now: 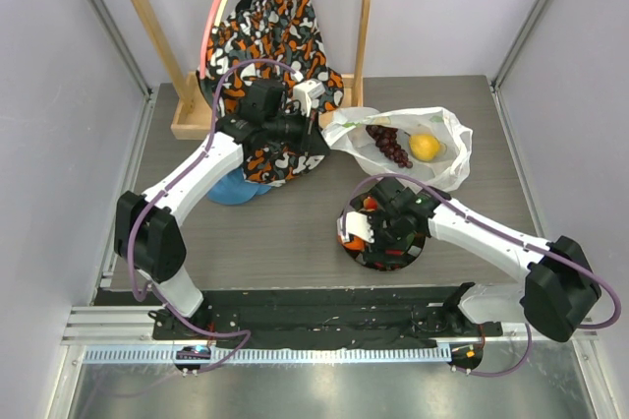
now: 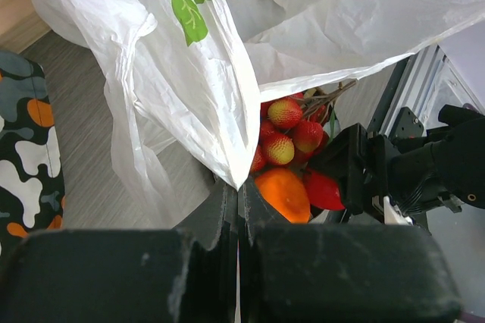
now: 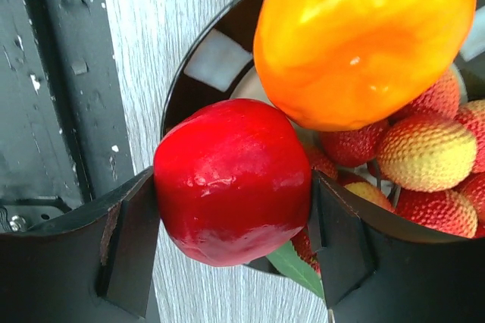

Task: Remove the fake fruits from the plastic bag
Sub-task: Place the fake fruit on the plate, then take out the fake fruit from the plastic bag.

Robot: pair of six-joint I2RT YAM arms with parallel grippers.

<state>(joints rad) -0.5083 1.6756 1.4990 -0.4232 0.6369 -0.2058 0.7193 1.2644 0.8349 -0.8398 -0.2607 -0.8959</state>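
Right wrist view: the red apple (image 3: 231,179) sits clamped between the two fingers of the right gripper (image 3: 235,221), one pad pressed to each side of it. It lies over the rim of the dark-rimmed plate (image 3: 198,50); whether it touches the plate cannot be told. Just beyond it, in the plate, lie the orange (image 3: 364,39) and a heap of red and yellowish lychees (image 3: 428,148).

From the top external view, the plate (image 1: 385,264) stands near the middle of the table (image 1: 285,232), toward the near side, with the right gripper (image 1: 366,232) over it. Farther back and to the right lies the plastic bag (image 1: 454,165), its mouth spread open, with the dark grape bunch (image 1: 389,145) and the yellow lemon (image 1: 425,147) inside it.

The left gripper (image 1: 313,96) reaches to the bag's far-left corner. In the left wrist view its fingers (image 2: 227,209) are pressed together, pinching a fold of the bag's thin white film, which bears a green print.

Left of the bag, an orange-black-white patterned cloth (image 1: 275,35) hangs from a wooden frame (image 1: 366,16) at the far edge. A blue cloth (image 1: 231,191) lies on the table beneath the left arm.
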